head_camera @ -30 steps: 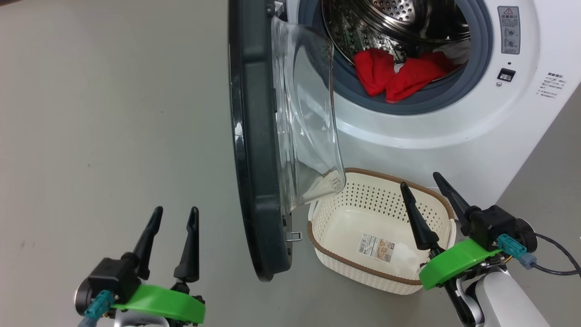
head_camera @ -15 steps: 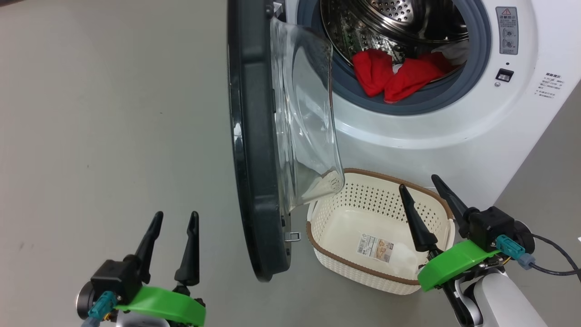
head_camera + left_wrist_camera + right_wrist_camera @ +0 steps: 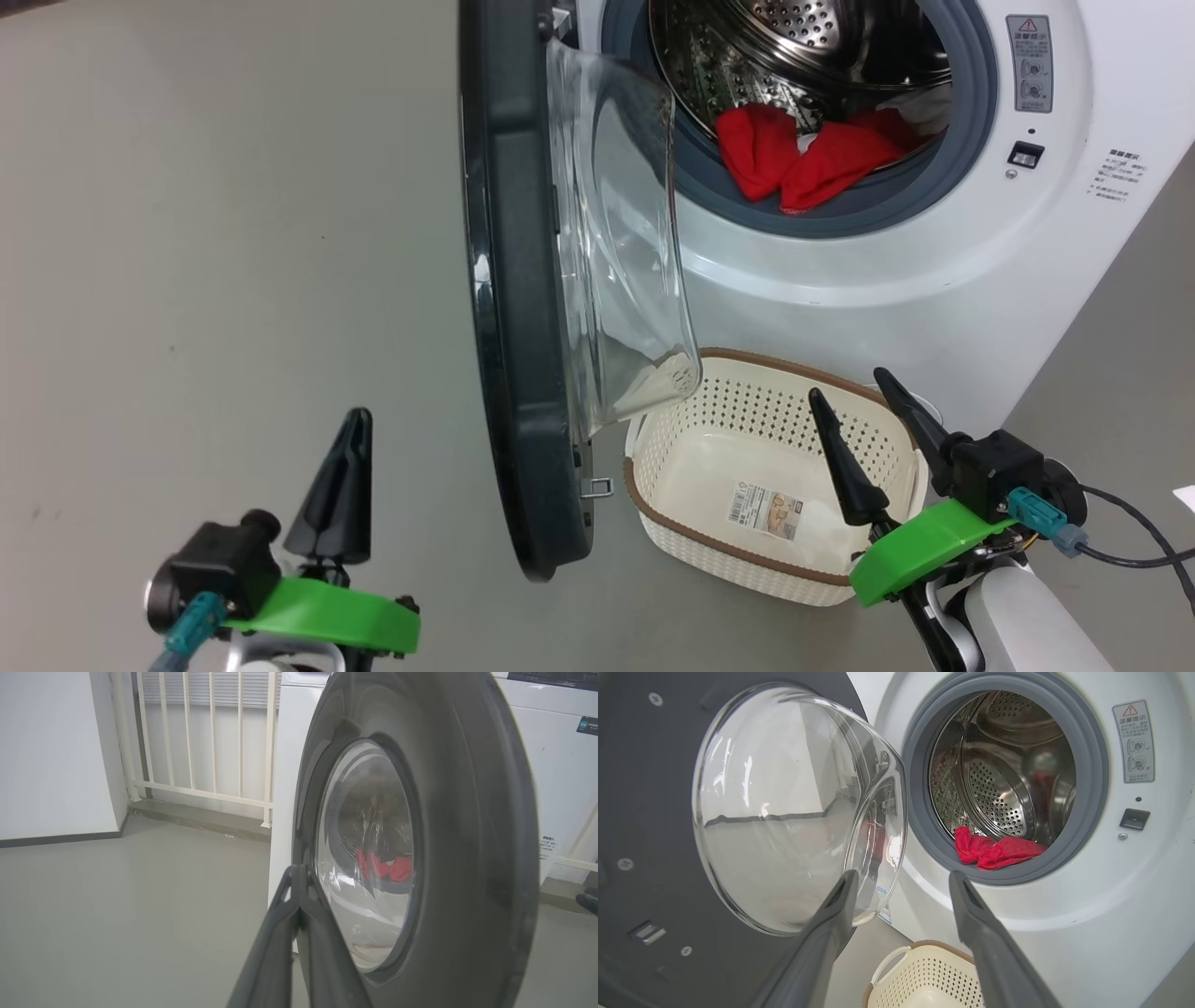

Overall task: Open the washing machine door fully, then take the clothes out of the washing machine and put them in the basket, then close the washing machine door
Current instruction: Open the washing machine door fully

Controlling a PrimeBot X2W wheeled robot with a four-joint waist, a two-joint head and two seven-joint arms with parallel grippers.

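Note:
The white washing machine (image 3: 934,271) stands with its black-rimmed door (image 3: 509,308) swung out, edge-on to me, its glass bowl (image 3: 621,252) bulging right. Red clothes (image 3: 794,159) lie at the drum's front lip, also in the right wrist view as clothes (image 3: 994,851). The cream basket (image 3: 681,523) sits on the floor under the door's glass. My left gripper (image 3: 350,434) hangs shut, holding nothing, left of the door's outer face (image 3: 467,858); its fingers (image 3: 303,933) meet at the tips. My right gripper (image 3: 845,387) stands open over the basket's right side, pointing at the drum opening (image 3: 1004,774).
Grey floor (image 3: 205,280) spreads wide to the left of the door. A white railing (image 3: 210,742) and a white wall (image 3: 46,756) stand behind the machine's left side. A black cable (image 3: 1139,551) trails from my right wrist.
My left gripper has shut from open, its two fingers now together. The head camera has shifted slightly, moving the whole scene a little left.

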